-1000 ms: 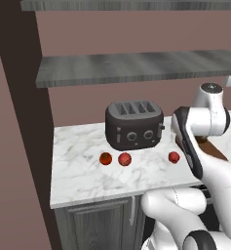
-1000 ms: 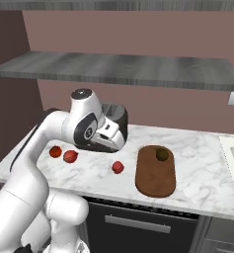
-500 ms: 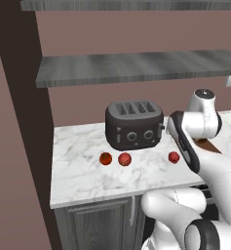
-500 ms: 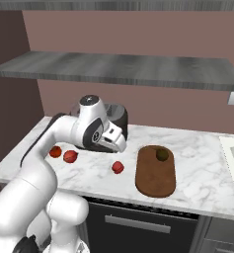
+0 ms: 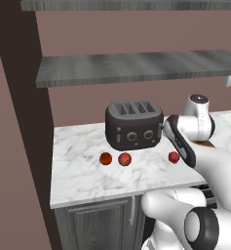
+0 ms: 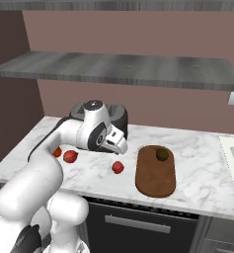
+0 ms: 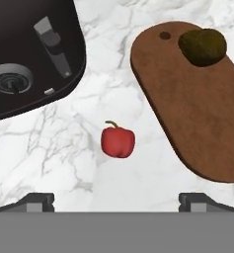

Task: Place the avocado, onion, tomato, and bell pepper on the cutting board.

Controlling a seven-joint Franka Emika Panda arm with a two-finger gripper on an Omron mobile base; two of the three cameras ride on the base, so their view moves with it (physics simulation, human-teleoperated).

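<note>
The red bell pepper with a small green stem lies on the marble counter, just left of the cutting board. My gripper hangs above it, open, with the pepper centred between the fingertips and nothing held. The dark avocado rests on the far end of the board. From the right base view, the gripper hovers over the pepper, with the board and avocado to its right. Two round red balls lie further left; I cannot tell tomato from onion.
A black toaster stands at the back of the counter, close behind the pepper, and the two red balls lie in front of it. A shelf runs overhead. The counter's left edge is near the balls.
The arm has sunk lower, with the hand coming down over the bell pepper. The produce, the board and the toaster have not moved.
</note>
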